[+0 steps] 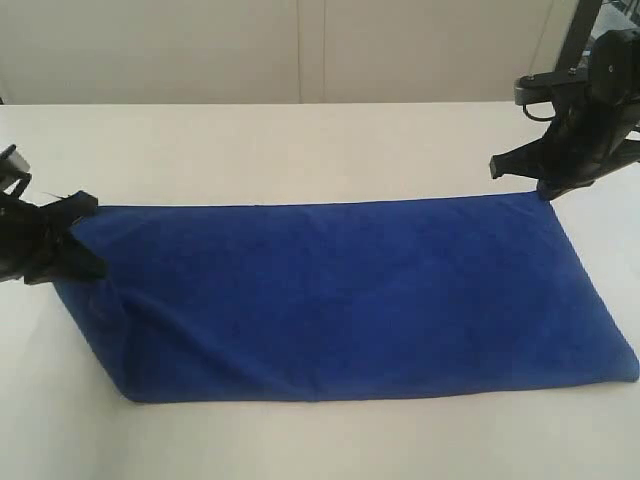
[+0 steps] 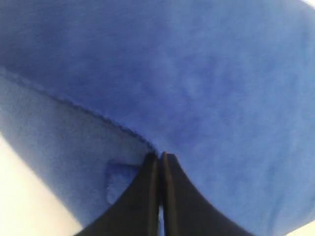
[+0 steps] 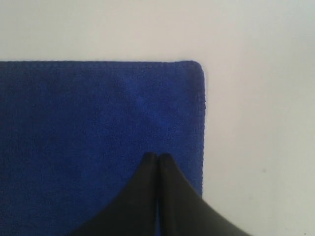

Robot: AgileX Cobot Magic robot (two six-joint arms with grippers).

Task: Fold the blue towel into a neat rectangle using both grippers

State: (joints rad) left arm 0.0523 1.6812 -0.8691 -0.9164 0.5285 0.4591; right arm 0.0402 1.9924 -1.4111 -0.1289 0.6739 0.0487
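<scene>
The blue towel [image 1: 350, 300] lies spread lengthwise on the white table [image 1: 300, 150]. Its left end is lifted and creased where my left gripper [image 1: 85, 208] holds the near left corner. In the left wrist view that gripper [image 2: 160, 156] is shut, with the towel's [image 2: 221, 73] stitched edge running into its fingertips. My right gripper [image 1: 545, 190] hovers at the towel's far right corner. In the right wrist view it [image 3: 157, 156] is shut above the flat towel [image 3: 98, 123], and nothing shows between its fingers.
Bare white table surrounds the towel on all sides. A pale wall [image 1: 300, 50] runs behind the table's far edge. The right arm's black body [image 1: 590, 110] stands over the far right of the table.
</scene>
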